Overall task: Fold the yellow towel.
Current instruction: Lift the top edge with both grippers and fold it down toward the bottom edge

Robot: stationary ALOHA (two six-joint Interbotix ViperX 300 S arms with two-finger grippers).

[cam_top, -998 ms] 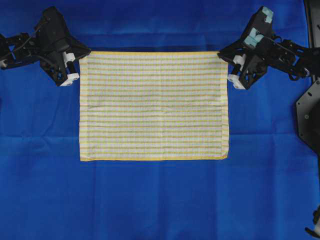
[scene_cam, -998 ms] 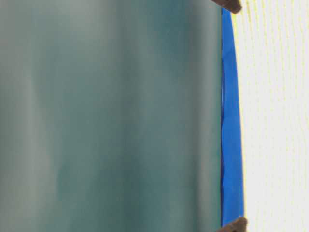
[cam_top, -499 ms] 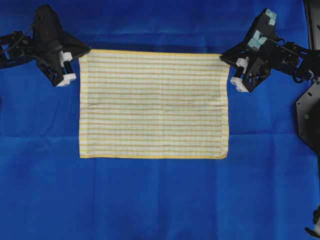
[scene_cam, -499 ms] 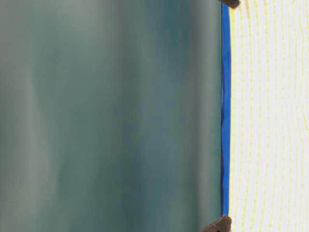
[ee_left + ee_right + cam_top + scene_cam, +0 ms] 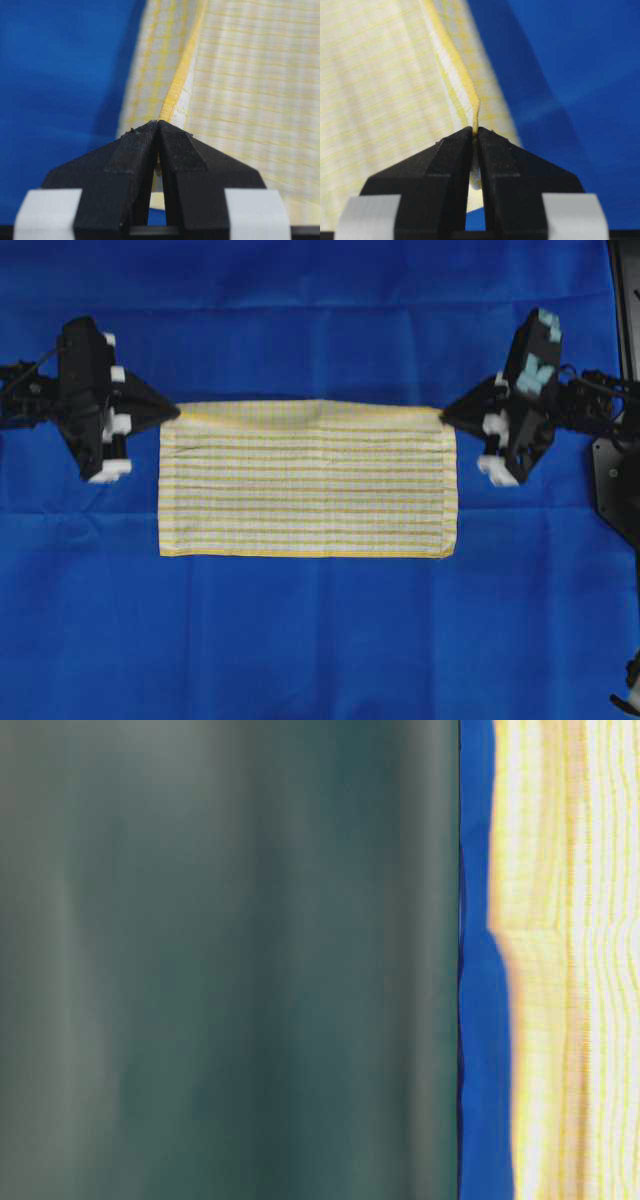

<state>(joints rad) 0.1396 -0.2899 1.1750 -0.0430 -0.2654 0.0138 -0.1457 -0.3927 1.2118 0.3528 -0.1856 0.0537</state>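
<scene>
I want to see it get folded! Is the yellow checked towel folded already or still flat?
Partly folded. The thin yellow-and-white checked towel has its far edge lifted, each far corner pinched by a black claw, near edge lying flat.

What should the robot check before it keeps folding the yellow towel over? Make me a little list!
1. Left gripper pinching the corner of the yellow towel: ok, jaws shut on the hem.
2. Right gripper pinching its corner: ok, jaws shut on the hem.
3. Both held corners level with each other: ok, in the overhead view they sit at about the same height.
4. Near edge of the towel flat on the blue cloth: ok, it lies straight.
5. Lifted edge stretched evenly: not ok, it bulges slightly in the middle.
6. Edges will line up once laid down: cannot tell yet.
</scene>
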